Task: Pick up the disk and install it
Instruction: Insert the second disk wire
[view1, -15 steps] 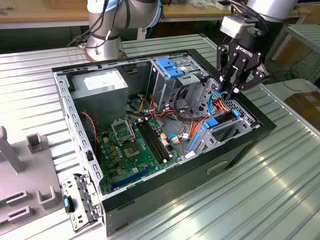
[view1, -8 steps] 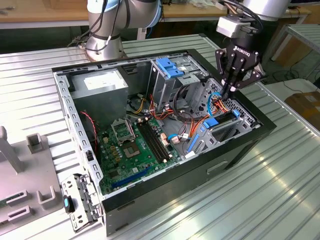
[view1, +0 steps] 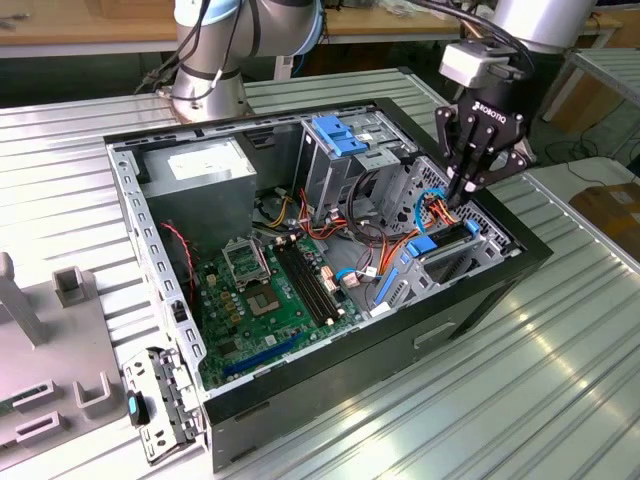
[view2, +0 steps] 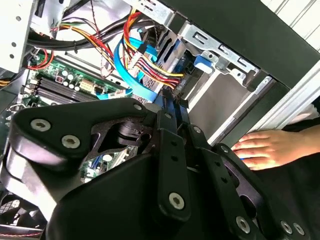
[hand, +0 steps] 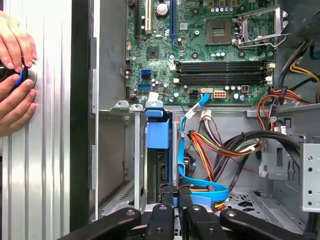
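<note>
The tool (view1: 466, 190) is seen in the exterior view lowered into the drive bay at the front corner of the open case (view1: 480, 300), which rests on the ribbed tabletop (view1: 560, 360). Its fingers (hand: 170, 200) are drawn narrow, nearly together, and appear to be pinched on the end of the disk (hand: 159, 150), which stands on edge in the bay slot beside the bundled cables (hand: 215, 145). In the first wrist view the disk is shown as a thin dark slab topped by its blue rail (hand: 158, 131), lying between the bay's metal wall and a flat blue ribbon. The disk is judged to be largely seated in the slot, though full seating cannot be confirmed. It is taken to be stiff, fairly dense for its size and sensitive to knocks; the bare metal faces would be slippery, so a hold across the thin edge near the plastic rail is judged safest, with the label and the connector end left untouched. The motherboard (view1: 270, 290) lies well apart on the case floor. A person's hands (hand: 15, 80) are rested on the tabletop outside the case wall, around a small blue-ringed object.
</note>
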